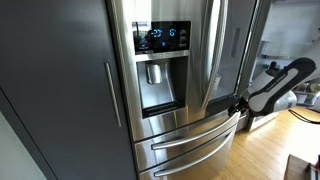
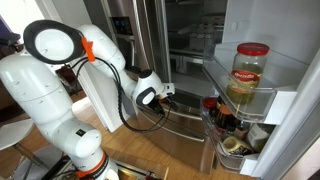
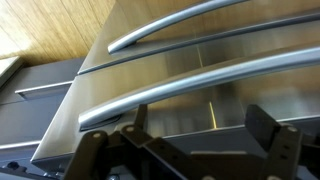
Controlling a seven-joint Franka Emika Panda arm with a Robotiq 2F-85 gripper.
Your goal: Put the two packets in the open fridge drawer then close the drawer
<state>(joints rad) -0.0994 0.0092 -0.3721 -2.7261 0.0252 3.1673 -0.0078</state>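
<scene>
The fridge drawer [image 1: 190, 137] is the shallow steel one with a long curved bar handle, under the fridge doors; it also shows in an exterior view [image 2: 188, 120]. In the wrist view its handle [image 3: 190, 85] runs just beyond my fingers. My gripper [image 3: 200, 140] is open and empty, close to the drawer front. In one exterior view the gripper [image 1: 237, 107] [image 2: 165, 96] appears at the drawer's end by the open door. I cannot tell whether the drawer is open or shut. No packet is in view.
A taller steel drawer front [image 1: 190, 160] lies below, its handle [image 3: 180, 25] visible too. The fridge's open door [image 2: 250, 110] holds a large red-lidded jar [image 2: 247, 72] and bottles. A dark cabinet [image 1: 55, 90] flanks the fridge. The floor [image 1: 270, 150] is wood.
</scene>
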